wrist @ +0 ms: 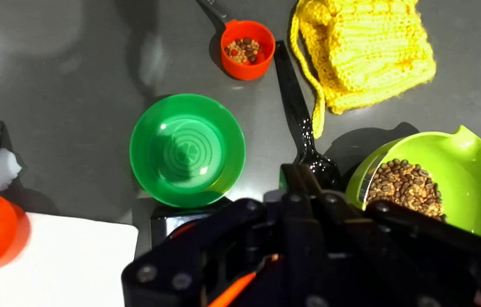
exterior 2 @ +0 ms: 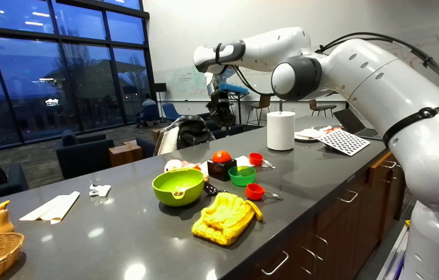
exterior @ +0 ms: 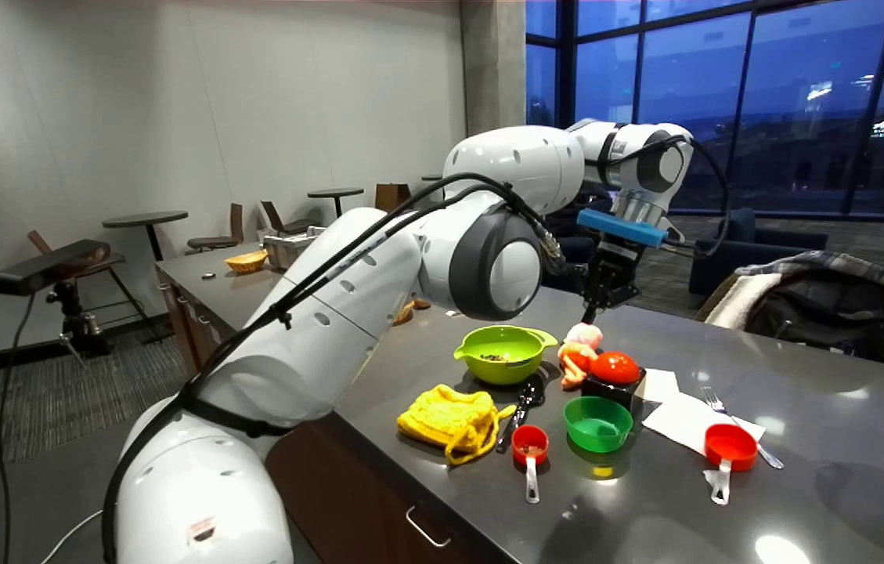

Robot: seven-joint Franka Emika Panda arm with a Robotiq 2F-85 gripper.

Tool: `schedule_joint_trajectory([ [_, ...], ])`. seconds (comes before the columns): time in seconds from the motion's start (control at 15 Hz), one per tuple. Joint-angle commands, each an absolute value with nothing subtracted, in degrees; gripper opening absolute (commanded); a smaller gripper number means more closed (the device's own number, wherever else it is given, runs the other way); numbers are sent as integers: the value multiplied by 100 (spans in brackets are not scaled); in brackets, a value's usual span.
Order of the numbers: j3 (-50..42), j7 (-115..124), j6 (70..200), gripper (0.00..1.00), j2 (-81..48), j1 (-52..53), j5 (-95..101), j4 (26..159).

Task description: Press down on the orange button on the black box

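Observation:
The domed orange-red button (exterior: 615,367) sits on top of the black box (exterior: 608,391) on the grey counter. Both also show in an exterior view, with the button (exterior 2: 221,156) raised on the box (exterior 2: 218,170). In the wrist view my gripper mostly hides them; an orange sliver of the button (wrist: 232,291) and a corner of the box (wrist: 159,228) show. My gripper (exterior: 589,316) points down in the air above the counter, apart from the button. In the wrist view its fingertips (wrist: 301,177) are together with nothing between them. It also shows in an exterior view (exterior 2: 225,128).
A green cup (wrist: 187,149) stands close beside the box. A lime bowl (exterior: 501,356) with beans, a pink-orange toy (exterior: 579,352), a black spoon (wrist: 293,94), a yellow knitted pouch (exterior 2: 225,218), red measuring cups (exterior 2: 255,191) and white paper (exterior: 696,423) lie around it.

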State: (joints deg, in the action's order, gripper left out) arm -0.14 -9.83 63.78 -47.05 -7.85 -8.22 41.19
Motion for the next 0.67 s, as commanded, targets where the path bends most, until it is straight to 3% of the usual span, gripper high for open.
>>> schedule_joint_trajectory([
  [0.0, 26, -1305, 6571, 0, -5098, -808, -799, 3647],
  [0.6, 36, -1474, 6663, 0, -5569, -846, -887, 3475],
])
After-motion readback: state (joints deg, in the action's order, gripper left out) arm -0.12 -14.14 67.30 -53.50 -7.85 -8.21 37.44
